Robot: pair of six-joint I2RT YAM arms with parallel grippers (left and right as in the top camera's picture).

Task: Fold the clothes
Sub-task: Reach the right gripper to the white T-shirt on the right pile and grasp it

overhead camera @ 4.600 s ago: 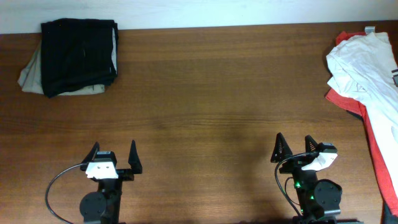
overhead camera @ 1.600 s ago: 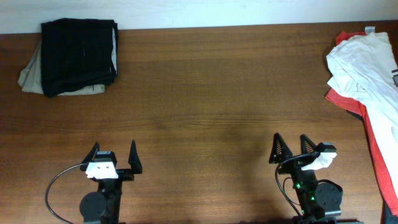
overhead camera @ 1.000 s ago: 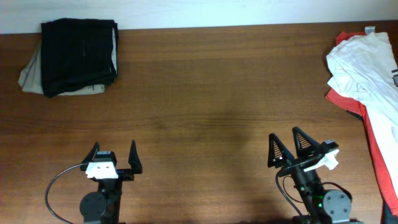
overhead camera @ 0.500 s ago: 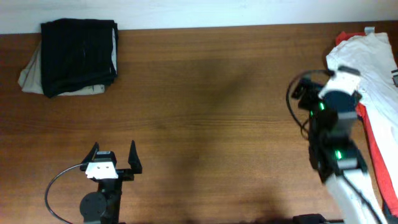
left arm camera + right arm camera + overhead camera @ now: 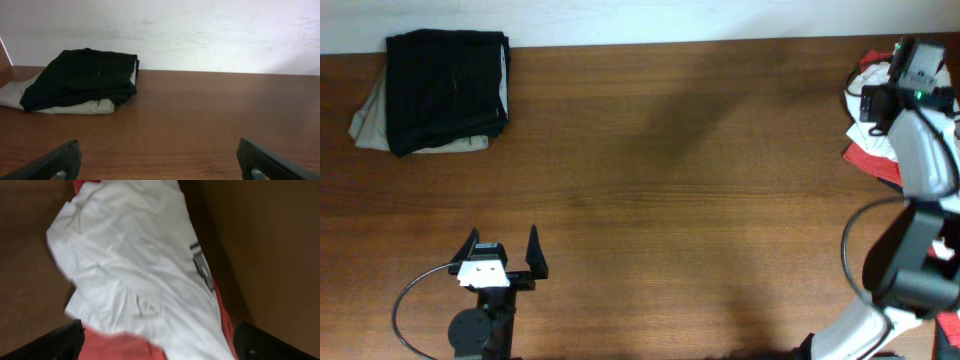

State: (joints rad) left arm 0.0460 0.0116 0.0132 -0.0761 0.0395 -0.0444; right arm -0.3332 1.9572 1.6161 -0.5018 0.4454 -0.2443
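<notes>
Wrist view shows our right fingers (image 5: 55, 342) spread over white shirt (image 5: 135, 265) atop red garment (image 5: 115, 347); overhead hides them. Left fingers (image 5: 57, 161) spread, near edge of counter (image 5: 650, 200).

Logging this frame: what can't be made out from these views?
White shirt: overhead, the right arm covers much of it; its print is blurred in the right wrist view.
Red garment: largely buried under the shirt, cut by the frame edge.
Beige garment: under the black garment; only its edges show in both views.
</notes>
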